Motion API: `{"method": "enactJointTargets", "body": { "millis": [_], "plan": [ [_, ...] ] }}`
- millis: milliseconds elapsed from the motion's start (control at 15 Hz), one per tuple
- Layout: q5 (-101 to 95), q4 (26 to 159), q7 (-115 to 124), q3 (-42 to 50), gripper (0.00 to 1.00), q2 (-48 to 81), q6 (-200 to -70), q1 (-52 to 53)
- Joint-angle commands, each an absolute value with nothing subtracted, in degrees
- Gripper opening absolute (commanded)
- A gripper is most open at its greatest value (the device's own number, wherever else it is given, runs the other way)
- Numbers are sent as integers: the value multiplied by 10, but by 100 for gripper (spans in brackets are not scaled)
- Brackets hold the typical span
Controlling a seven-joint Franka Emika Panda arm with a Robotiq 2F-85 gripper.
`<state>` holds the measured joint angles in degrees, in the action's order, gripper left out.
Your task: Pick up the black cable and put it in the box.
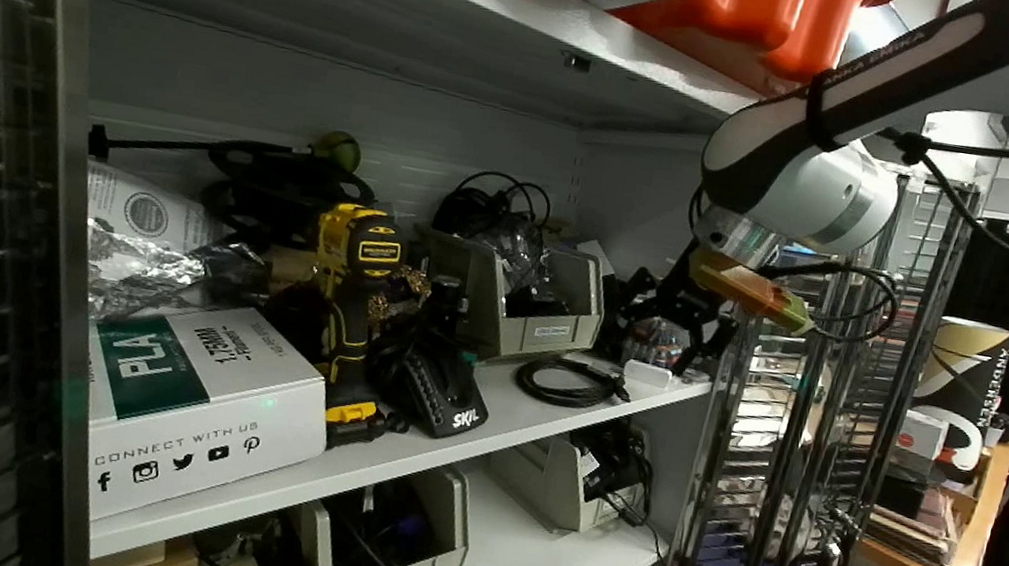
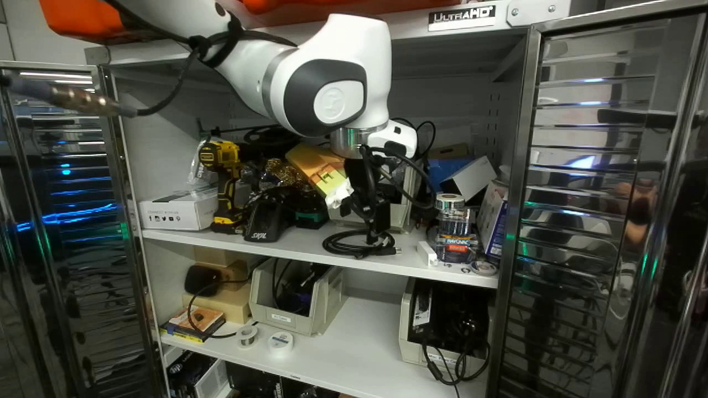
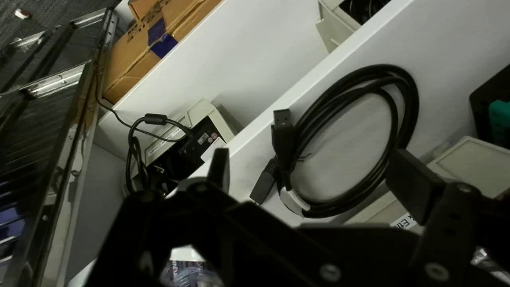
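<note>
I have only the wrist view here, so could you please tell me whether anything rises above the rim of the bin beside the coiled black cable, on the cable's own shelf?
Observer: Yes. In an exterior view, black cables loop up above the rim of the bin beside the coiled black cable.
Operator: Thank you. And what stands farther along this shelf, outside my picture?
Observer: In both exterior views, a yellow-and-black power tool stands upright between the white box marked PLA and the black unit marked SKIL.
</note>
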<state>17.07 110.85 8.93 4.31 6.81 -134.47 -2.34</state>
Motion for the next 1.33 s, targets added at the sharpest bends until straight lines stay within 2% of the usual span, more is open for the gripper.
{"method": "enactJointTargets", "body": {
  "millis": [0, 600, 1133, 1200, 1267],
  "plan": [
    [177, 1011, 106, 39, 100, 135, -1301, -33],
    [165, 855, 129, 37, 100, 253, -1172, -45],
    [140, 788, 141, 33, 100, 313, -1099, -34],
    [132, 784, 143, 34, 92, 315, -1092, -31],
    [127, 781, 148, 34, 75, 316, -1088, -30]
  ]
}}
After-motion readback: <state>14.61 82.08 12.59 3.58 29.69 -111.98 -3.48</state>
